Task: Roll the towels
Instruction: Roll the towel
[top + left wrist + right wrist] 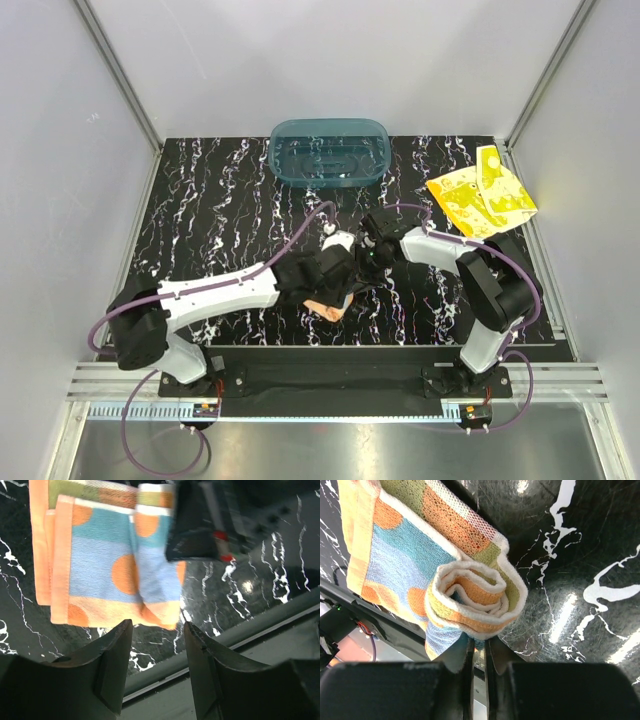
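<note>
Two towels are in view, well apart from each other. The yellow towel (480, 198), printed with pale shapes, lies loosely spread at the far right corner of the black marbled worktop (220, 200), one corner reaching past the dark surface toward the side wall. The dotted towel (328, 306), light blue with big orange dots and a peach border, lies near the front edge at the middle, mostly hidden under the two arms in the overhead view. Seen from the right wrist, one end of it (405, 555) is wound into a tight spiral of several turns, while the rest lies flat and folded beyond the roll. The right claw (479, 647) has its fingers pressed almost together right at that spiral and appears to nip a fold of the cloth between them. The left claw (157, 627) is spread, its fingers hanging just short of the towel's near border without touching it; the towel's flat part (110, 565) lies ahead of it. A teal see-through tub (328, 155) stands at the far middle of the worktop, apart from both towels.
</note>
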Available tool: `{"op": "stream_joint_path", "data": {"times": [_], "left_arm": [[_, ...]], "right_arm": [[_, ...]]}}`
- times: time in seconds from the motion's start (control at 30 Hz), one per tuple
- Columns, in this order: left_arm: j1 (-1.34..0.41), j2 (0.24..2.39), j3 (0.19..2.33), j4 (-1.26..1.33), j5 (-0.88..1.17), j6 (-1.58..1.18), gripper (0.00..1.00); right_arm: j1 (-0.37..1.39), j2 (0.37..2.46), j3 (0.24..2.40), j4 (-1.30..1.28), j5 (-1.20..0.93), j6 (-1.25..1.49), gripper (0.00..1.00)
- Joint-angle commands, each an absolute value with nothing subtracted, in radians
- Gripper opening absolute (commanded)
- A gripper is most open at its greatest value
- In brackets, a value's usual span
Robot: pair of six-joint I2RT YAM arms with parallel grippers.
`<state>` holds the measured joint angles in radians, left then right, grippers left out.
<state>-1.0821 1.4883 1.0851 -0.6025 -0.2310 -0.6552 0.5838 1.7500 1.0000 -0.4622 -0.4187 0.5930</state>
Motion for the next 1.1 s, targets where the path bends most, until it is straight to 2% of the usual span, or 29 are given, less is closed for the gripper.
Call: {"op": "stream_joint_path", "data": {"times": [0.0,0.57,0.87,1.0,1.07], "left_arm": [[-1.144,1.523,1.150,-0.634,-0.379,-0.647,0.50],[-1.206,1.788,1.175,-0.546,-0.371,-0.647,0.49],[-1.206,1.836,1.164,-0.512,-0.364,-0.655,0.47],[-1.207,1.856,1.135,-0.506,-0.376,-0.666,0.28],[-1.207,1.847,1.121,-0.508,-0.383,-0.667,0.21]], "right_arm": [[0.600,1.741,1.038,-0.534,-0.368,0.592,0.00],[0.603,1.741,1.058,-0.584,-0.387,0.555,0.00],[0.603,1.744,1.058,-0.581,-0.411,0.549,0.00],[0.604,1.736,1.062,-0.581,-0.439,0.546,0.00],[0.604,1.733,1.063,-0.586,-0.448,0.538,0.01]]}}
